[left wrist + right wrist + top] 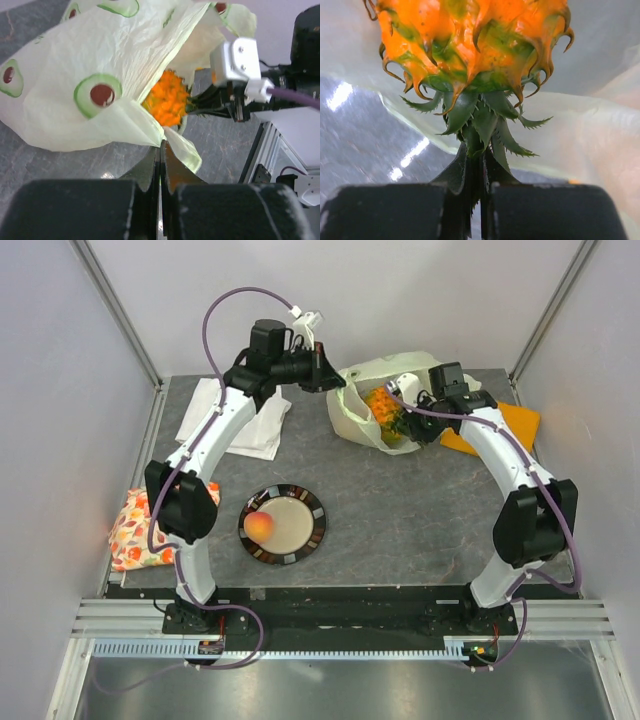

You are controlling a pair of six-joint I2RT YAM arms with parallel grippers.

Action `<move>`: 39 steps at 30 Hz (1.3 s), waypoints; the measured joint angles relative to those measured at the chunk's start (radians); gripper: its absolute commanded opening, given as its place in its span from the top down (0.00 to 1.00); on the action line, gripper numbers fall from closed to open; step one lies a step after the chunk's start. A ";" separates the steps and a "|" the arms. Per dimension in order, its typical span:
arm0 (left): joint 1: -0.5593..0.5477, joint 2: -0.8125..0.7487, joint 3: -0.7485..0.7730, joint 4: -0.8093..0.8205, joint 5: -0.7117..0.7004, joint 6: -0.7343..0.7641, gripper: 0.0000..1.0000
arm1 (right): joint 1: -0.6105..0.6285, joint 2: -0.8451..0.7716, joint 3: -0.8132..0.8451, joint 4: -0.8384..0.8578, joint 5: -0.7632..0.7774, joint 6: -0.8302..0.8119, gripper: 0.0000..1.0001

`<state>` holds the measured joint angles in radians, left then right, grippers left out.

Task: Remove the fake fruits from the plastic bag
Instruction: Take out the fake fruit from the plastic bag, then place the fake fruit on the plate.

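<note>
Lying far side, right of centre: plastic bag [352, 418], mouth gaping. Pinched fully onto its lip: left gripper [160, 150], likely anchoring against pull. Near centre: plate [318, 525], judged drop-off point. At bag mouth: pineapple [470, 45], green crown clamped in closed right gripper [480, 167] for extraction. On plate's left part: peach [261, 527], already out. Other fruits inside bag: cannot tell.

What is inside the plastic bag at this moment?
An orange pineapple sits in the mouth of the plastic bag, its green crown pinched by the right gripper. The left gripper grips the bag's edge. Deeper inside, the film hides any other contents.
</note>
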<state>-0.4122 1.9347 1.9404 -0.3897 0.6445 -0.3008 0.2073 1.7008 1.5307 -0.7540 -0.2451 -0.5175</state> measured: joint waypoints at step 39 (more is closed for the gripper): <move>0.079 0.022 0.164 -0.121 0.734 -0.029 0.01 | 0.088 -0.698 -0.604 0.506 -0.351 -1.434 1.00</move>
<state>-0.3336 1.9568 2.1040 -0.5102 1.3788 -0.3294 0.2951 1.0031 0.9268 -0.2478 -0.5957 -1.9514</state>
